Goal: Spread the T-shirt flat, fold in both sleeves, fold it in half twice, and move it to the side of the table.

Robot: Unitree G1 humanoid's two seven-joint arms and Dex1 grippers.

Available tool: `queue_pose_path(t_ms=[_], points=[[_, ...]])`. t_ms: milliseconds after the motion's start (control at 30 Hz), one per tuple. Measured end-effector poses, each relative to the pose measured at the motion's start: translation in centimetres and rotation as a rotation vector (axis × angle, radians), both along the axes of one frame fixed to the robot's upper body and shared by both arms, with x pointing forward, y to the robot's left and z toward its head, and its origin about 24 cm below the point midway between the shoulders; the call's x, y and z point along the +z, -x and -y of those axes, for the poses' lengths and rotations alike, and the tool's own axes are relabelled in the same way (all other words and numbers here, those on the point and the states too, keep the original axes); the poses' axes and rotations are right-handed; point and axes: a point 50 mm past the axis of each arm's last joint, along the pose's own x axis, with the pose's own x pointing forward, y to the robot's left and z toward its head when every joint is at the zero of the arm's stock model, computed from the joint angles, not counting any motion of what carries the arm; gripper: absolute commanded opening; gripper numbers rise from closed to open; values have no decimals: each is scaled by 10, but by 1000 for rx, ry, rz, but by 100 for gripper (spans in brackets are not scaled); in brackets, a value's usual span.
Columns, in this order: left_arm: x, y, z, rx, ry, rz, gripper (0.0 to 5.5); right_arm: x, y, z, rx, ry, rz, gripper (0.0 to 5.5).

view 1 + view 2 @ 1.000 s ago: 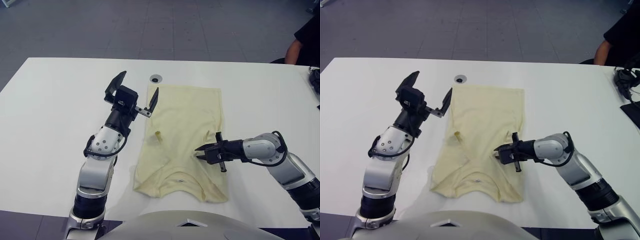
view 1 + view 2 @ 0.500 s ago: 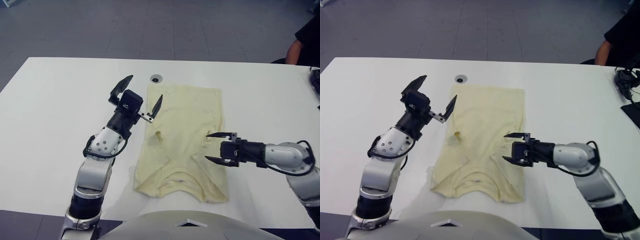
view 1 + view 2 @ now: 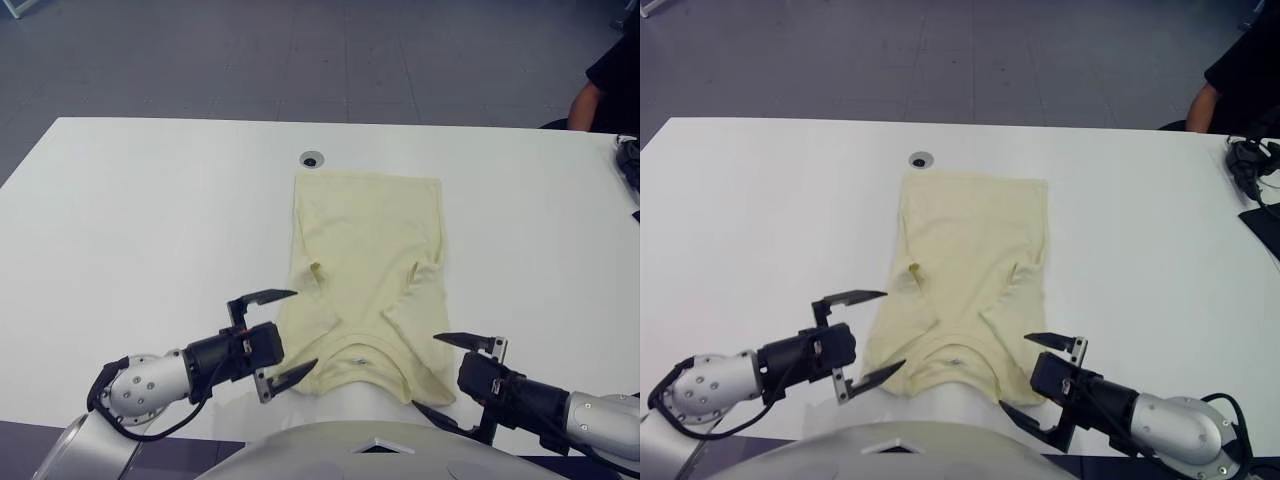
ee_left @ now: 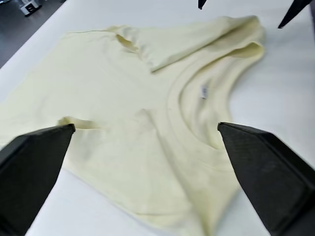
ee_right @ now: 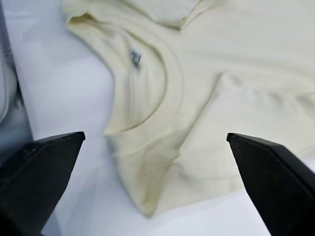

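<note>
The pale yellow T-shirt (image 3: pixel 365 260) lies flat on the white table (image 3: pixel 120 200), both sleeves folded in and the collar toward the near edge. My left gripper (image 3: pixel 306 327) stands open at the shirt's near left corner, low over the table. Open too, my right gripper (image 3: pixel 428 372) is at the near right corner. In the left wrist view the collar and shoulder of the T-shirt (image 4: pixel 147 93) lie between the left gripper's (image 4: pixel 146 126) spread fingers (image 4: pixel 34 172). The right wrist view has the T-shirt (image 5: pixel 206 69) collar beyond the right gripper (image 5: pixel 155 134). Neither holds cloth.
A round cable hole (image 3: pixel 312 159) sits in the table just beyond the shirt's far left corner. Dark cables and gear (image 3: pixel 1248 160) lie at the table's right edge. Bare table surface stretches to the left and right of the shirt.
Both arms have drawn back from the shirt's far left part and the folded right sleeve to the near table edge, now flanking the collar end. The right gripper, nearly closed a second ago, has opened.
</note>
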Motion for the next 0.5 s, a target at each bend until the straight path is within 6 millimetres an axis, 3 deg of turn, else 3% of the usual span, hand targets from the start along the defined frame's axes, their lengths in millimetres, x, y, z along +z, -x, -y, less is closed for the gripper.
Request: queue_pose_path(t_ms=[133, 433, 500], points=[[-8, 14, -3, -69, -77, -19, 540, -1, 2, 2, 25, 45, -13, 538], [-26, 22, -10, -94, -199, -19, 540, -14, -2, 12, 91, 206, -5, 538], [-29, 18, -11, -79, -235, 12, 501, -15, -4, 12, 101, 212, 9, 518]])
